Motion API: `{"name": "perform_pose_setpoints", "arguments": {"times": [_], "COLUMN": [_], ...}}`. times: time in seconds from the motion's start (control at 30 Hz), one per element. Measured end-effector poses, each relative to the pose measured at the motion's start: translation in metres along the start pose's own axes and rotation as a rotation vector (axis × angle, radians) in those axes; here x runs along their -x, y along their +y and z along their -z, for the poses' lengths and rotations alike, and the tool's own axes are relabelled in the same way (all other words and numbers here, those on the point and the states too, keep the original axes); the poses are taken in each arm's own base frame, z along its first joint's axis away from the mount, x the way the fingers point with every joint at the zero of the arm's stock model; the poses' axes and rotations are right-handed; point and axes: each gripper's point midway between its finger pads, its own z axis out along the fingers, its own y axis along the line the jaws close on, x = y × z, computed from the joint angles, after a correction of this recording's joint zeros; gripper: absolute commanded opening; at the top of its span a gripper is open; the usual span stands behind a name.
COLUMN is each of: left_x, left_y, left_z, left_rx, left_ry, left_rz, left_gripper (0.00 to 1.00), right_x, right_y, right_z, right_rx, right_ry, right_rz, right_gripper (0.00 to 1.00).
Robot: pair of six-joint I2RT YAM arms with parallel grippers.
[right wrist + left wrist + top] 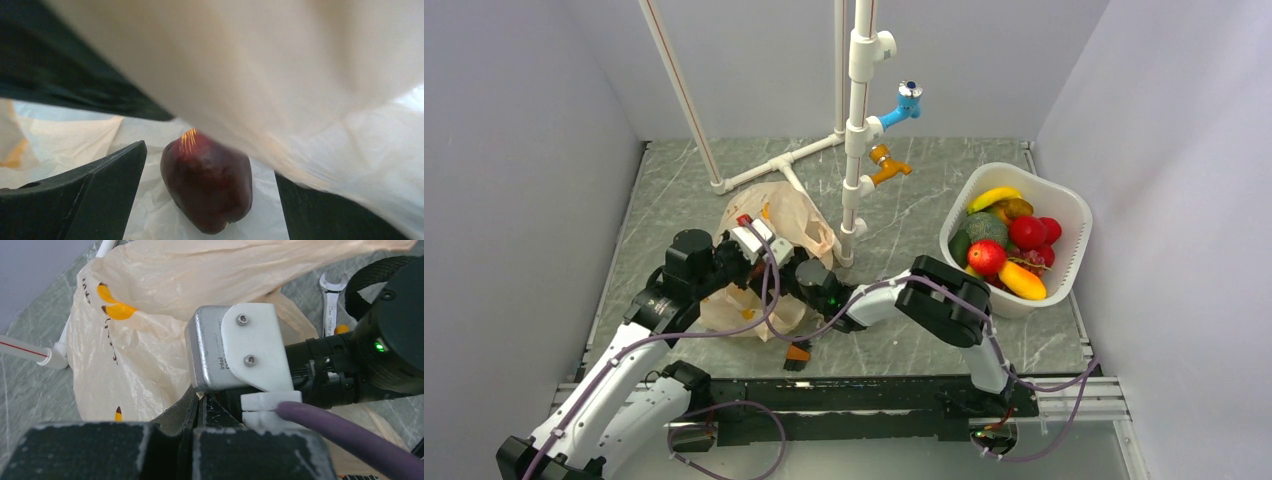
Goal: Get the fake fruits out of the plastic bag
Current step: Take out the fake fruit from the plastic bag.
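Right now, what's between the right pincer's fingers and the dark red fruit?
Nothing solid. In the right wrist view the right pincer straddles the dark red fruit, open, and both gaps show only the pale film of the bag.

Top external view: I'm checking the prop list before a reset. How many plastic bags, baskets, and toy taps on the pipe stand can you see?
plastic bag: 1
white slotted basket: 1
taps: 2, the blue tap and the orange tap
Total: 4
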Motion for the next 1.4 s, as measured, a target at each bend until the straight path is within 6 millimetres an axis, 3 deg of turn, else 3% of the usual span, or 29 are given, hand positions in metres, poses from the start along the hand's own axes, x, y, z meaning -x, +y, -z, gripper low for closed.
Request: {"name": "perform_pose_setpoints", "arguments": {"times": [0.47,0.73,0.8,0.93,1.17,1.3,1.4], "left_x": [-0.016,-0.017,-0.018,-0.02,-0.017,-0.012,-0.011], "left_y": [0.014,0.017,0.017,0.017,0.017,0.018,0.023], "left_z": [0.002,0.003,0.002,-0.001,-0.003,-0.004,-0.004], "left_rx": [0.083,0.1,0.1,0.098,0.1,0.108,0.139], "left_ry": [0.076,0.082,0.083,0.095,0.087,0.067,0.067], "left_rz": [0.001,0.001,0.002,0.003,0.008,0.008,0.009], "left_gripper": [0.0,0.0,0.0,0.0,0.0,0.0,0.0], "right_x": [-0.024,-0.04,-0.044,-0.055,-0.056,-0.042,-0.015], "right_y": [-0.001,-0.011,-0.012,-0.014,-0.017,-0.018,-0.015], "right_z": [-0.021,-0.02,-0.019,-0.017,-0.009,0.01,0.024], "right_rx": [-0.004,-0.05,-0.055,-0.063,-0.063,-0.044,-0.014], "right_ry": [0.033,0.089,0.105,0.141,0.172,0.168,0.123], "right_rz": [-0.001,0.011,0.014,0.021,0.021,0.012,-0.018], "right_gripper": [0.95,0.95,0.88,0.64,0.43,0.34,0.25]}}
